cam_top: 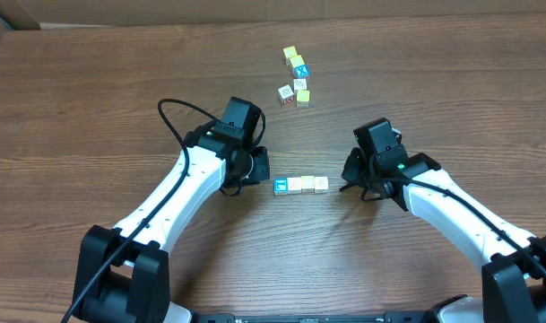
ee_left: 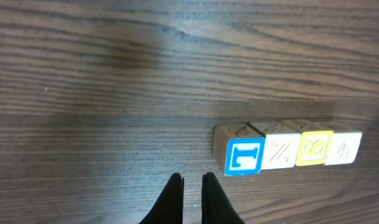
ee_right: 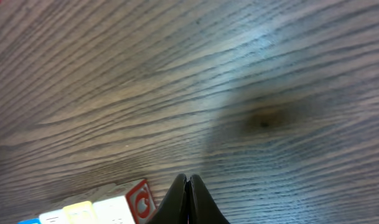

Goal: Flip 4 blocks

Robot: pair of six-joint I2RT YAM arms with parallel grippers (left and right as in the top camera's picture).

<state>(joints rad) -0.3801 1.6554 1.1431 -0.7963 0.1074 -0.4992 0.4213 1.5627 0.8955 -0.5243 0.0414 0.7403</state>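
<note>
The blocks [ee_left: 279, 151] read Z and S.

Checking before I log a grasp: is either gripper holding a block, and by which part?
Nothing is held. The left gripper and right gripper are both shut on nothing, one off each end of the row of blocks.

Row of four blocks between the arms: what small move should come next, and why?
Probably the left gripper, shut and empty, should open and ease toward the blue-faced block, the nearest of the four to it; nothing is gripped yet.

Spare cube cluster [cam_top: 299, 83] on wooden table [cam_top: 434, 81]
</note>
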